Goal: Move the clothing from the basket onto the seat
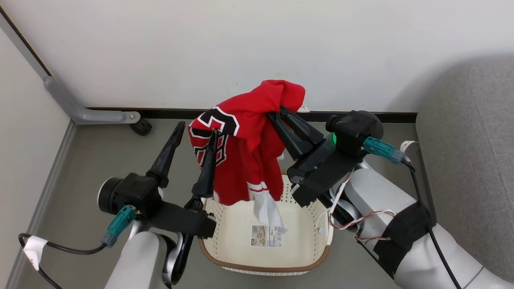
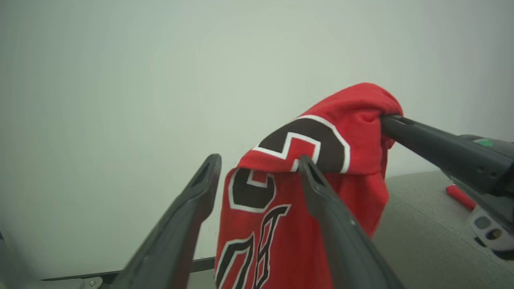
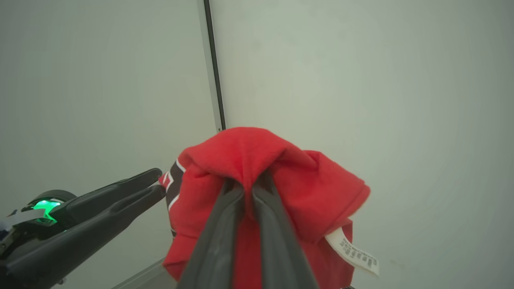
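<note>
On my left, my left gripper (image 1: 197, 130) stands with its jaws spread wide and nothing between them, fingers pointing up toward the wall (image 1: 160, 48). Its inner finger crosses in front of the numerals on the clothing (image 1: 249, 160); I cannot tell whether it touches the cloth.

The clothing is a red garment with black-and-white numerals. It hangs in the air above the basket (image 1: 261, 268), bunched at the top and drooping down, with its lower edge and a white tag (image 1: 267, 208) dangling just inside the basket's far wall. The basket sits on the grey floor (image 1: 80, 180) between my arms, and a label sticker (image 1: 266, 236) shows on its bare bottom.

To the right of the garment, my right gripper (image 1: 278, 112) is clenched tight on the fabric's top fold, which drapes over both fingertips. A care label hangs from the cloth on that side.

Farthest right is the seat (image 1: 470, 140), grey and well apart from the hanging garment. In the left wrist view a small red shape lies on it, too blurred to identify.
</note>
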`<state>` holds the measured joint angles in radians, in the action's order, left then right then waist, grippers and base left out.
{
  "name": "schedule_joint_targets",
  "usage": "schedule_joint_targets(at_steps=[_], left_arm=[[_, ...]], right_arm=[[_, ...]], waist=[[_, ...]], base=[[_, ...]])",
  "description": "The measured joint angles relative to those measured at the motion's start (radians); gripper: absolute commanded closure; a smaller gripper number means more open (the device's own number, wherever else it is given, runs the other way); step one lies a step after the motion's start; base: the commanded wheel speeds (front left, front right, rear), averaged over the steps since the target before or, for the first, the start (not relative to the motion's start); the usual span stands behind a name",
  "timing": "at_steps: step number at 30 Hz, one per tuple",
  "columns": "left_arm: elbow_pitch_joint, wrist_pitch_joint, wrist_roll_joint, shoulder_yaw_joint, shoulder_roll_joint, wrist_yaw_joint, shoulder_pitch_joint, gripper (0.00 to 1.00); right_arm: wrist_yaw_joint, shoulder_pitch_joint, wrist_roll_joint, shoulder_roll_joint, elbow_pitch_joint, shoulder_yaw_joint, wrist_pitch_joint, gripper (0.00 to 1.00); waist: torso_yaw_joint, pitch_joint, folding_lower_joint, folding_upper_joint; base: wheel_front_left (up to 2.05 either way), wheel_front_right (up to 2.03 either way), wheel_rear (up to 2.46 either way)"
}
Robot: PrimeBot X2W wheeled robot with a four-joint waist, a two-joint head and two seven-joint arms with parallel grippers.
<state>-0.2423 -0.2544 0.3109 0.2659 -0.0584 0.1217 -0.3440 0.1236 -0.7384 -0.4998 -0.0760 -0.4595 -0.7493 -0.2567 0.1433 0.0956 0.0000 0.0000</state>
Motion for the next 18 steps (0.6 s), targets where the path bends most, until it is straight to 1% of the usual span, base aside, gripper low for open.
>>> schedule_joint_targets(at_steps=[6,10,18], left_arm=[[-0.049,0.000,-0.008,-0.040,-0.014,-0.026,0.005,0.00],[-0.080,0.000,-0.014,-0.061,-0.021,-0.035,0.012,0.00],[-0.171,0.000,-0.022,-0.104,-0.037,-0.071,0.059,0.00]], right_arm=[[0.000,0.008,0.007,0.000,0.005,0.003,0.000,1.00],[0.000,0.011,0.007,0.000,0.012,0.002,0.000,1.00],[0.000,0.012,0.007,0.001,0.025,0.000,0.000,1.00]], waist=[[-0.006,-0.003,0.0000,0.0000],[-0.008,-0.004,0.0000,0.0000],[-0.010,-0.007,0.0000,0.0000]], base=[[0.00,0.00,0.00],[0.00,0.00,0.00],[0.00,0.00,0.00]])
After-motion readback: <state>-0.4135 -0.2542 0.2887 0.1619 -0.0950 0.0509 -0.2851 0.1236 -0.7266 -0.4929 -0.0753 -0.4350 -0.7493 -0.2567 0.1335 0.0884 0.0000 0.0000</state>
